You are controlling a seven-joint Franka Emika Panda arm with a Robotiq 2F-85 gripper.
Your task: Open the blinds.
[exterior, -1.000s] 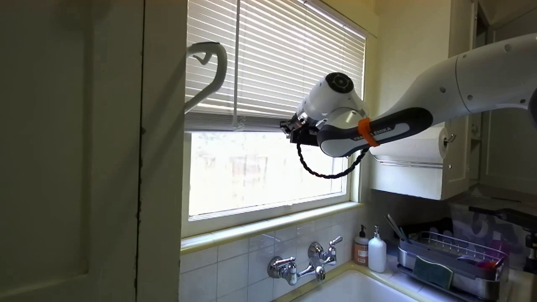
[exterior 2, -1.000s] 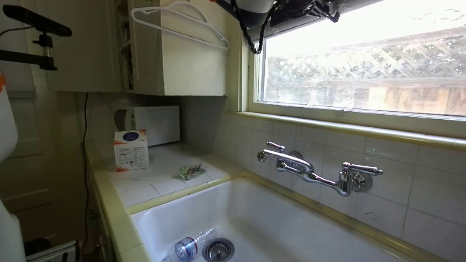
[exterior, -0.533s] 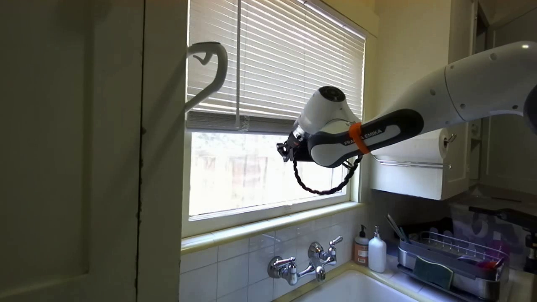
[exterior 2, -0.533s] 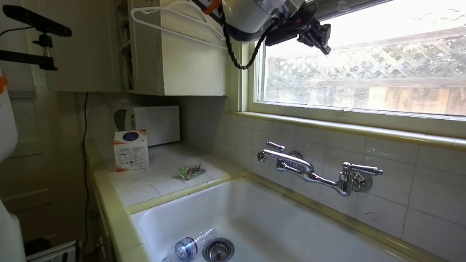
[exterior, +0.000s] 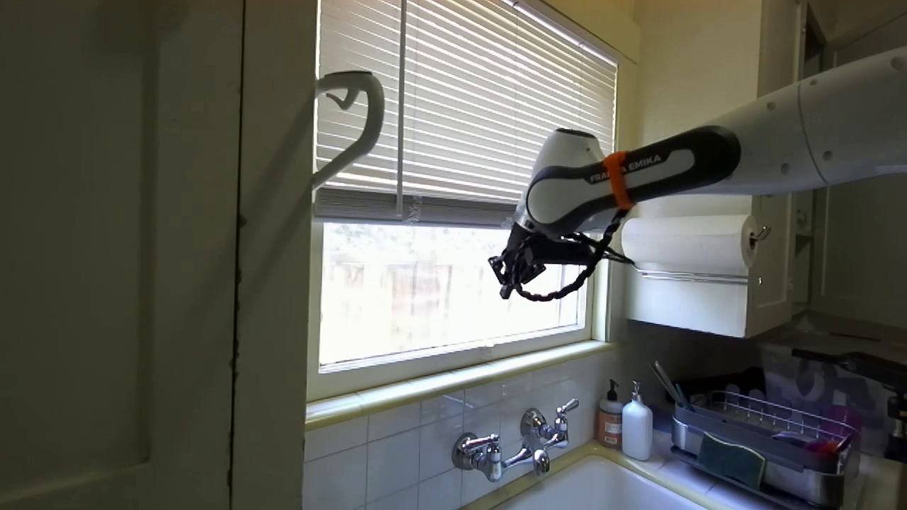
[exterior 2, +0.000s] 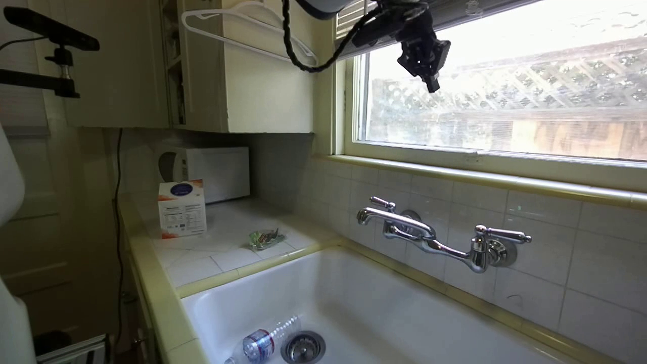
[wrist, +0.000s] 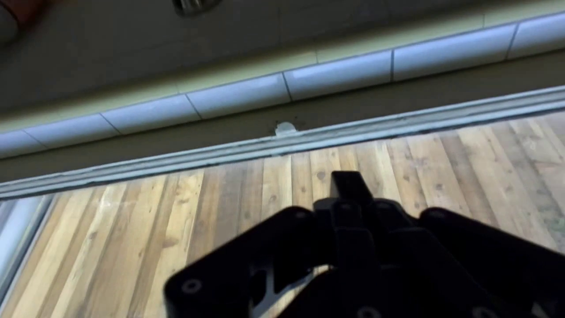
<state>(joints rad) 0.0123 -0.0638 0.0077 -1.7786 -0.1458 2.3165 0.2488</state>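
Note:
White slatted blinds (exterior: 496, 106) hang over the upper part of the window, with a grey stacked bottom rail (exterior: 368, 207). A thin wand (exterior: 401, 106) hangs down their left part. The lower window pane is uncovered. In an exterior view only the lower edge of the blinds (exterior 2: 450, 14) shows at the top. My gripper (exterior: 504, 287) is below the bottom rail, in front of the bare glass, tilted downward and apart from the blinds. It also shows in an exterior view (exterior 2: 432, 86) and the wrist view (wrist: 351, 187). Its fingers are together with nothing seen between them.
A chrome faucet (exterior 2: 429, 237) stands over the white sink (exterior 2: 384, 313). The window sill (exterior: 453, 377) runs below the pane. Cabinet with paper towel roll (exterior: 687, 241), soap bottles (exterior: 636, 428) and dish rack (exterior: 765, 432) are at the side. A white hanger (exterior 2: 252, 38) hangs nearby.
My gripper has moved down from the blinds' bottom rail and turned to point more downward, then a little toward the arm's side. The bottom rail and wand have swung slightly.

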